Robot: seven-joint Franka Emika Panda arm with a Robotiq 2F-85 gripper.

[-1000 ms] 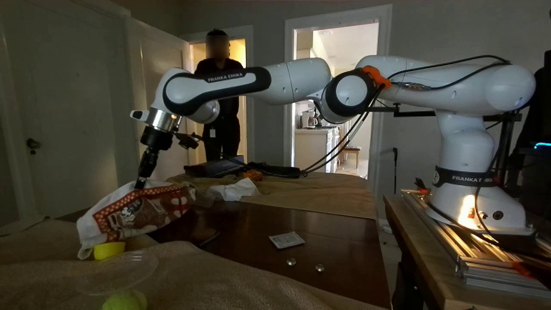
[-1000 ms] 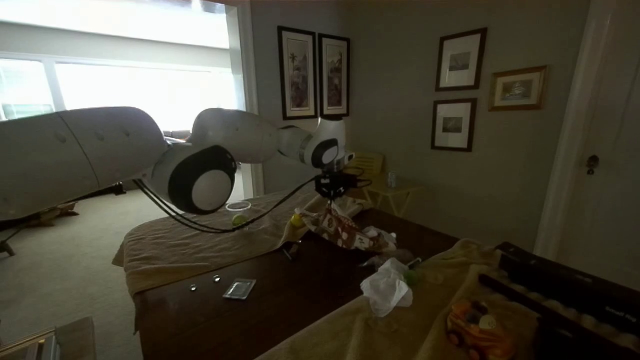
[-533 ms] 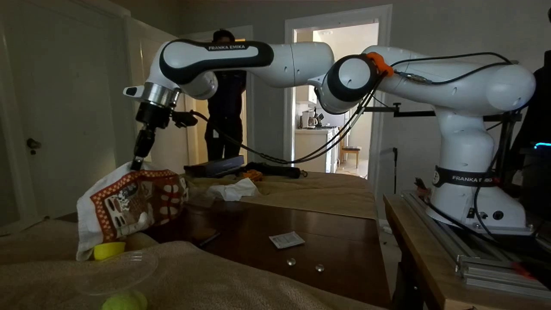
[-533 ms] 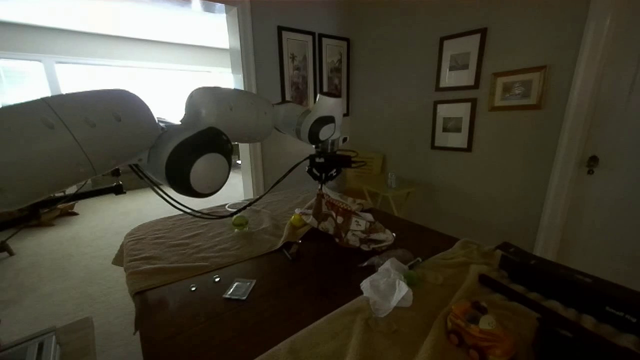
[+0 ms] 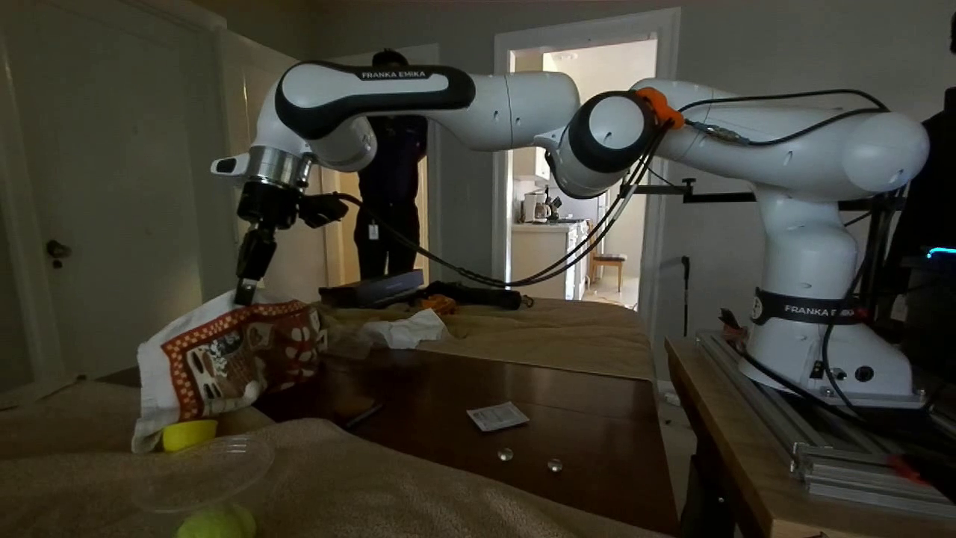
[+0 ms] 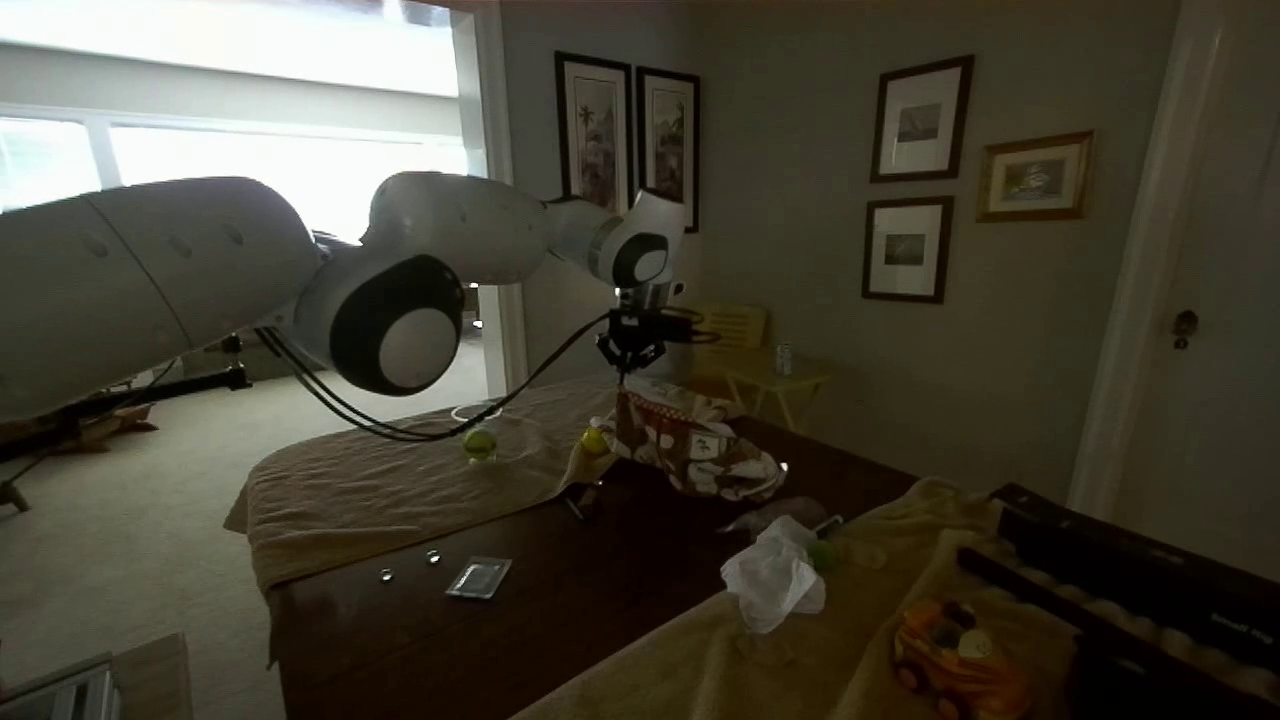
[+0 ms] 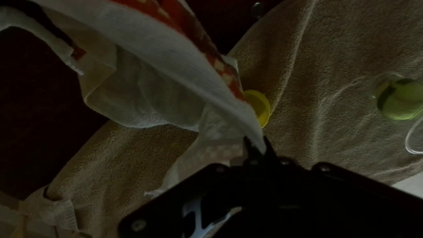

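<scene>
A white dish towel with a red checked border and brown print [image 5: 216, 366] hangs from my gripper [image 5: 245, 293], its upper edge raised into a tent. In the wrist view my gripper [image 7: 255, 138] is shut on a corner of this towel [image 7: 158, 46], the cloth pinched between the fingertips. Much of the towel [image 6: 690, 445] still rests on the dark table. A yellow cup [image 5: 189, 435] sits at the towel's lower edge, partly covered by it in the wrist view. Beyond the cup lies a green ball [image 7: 401, 99] beside a clear plastic container [image 5: 205, 478].
Beige cloths [image 5: 351, 478] cover parts of the table. A flat packet [image 5: 498, 416] and two glass beads [image 6: 387, 575] lie on the bare dark wood [image 6: 540, 600]. Crumpled white plastic [image 6: 775, 575] and an orange toy car [image 6: 960, 660] are farther off. A person [image 5: 392, 179] stands in the doorway.
My gripper has risen and pulled the towel's upper edge up with it. Over the last half second it has dipped slightly and shifted a little sideways. The person has moved slightly.
</scene>
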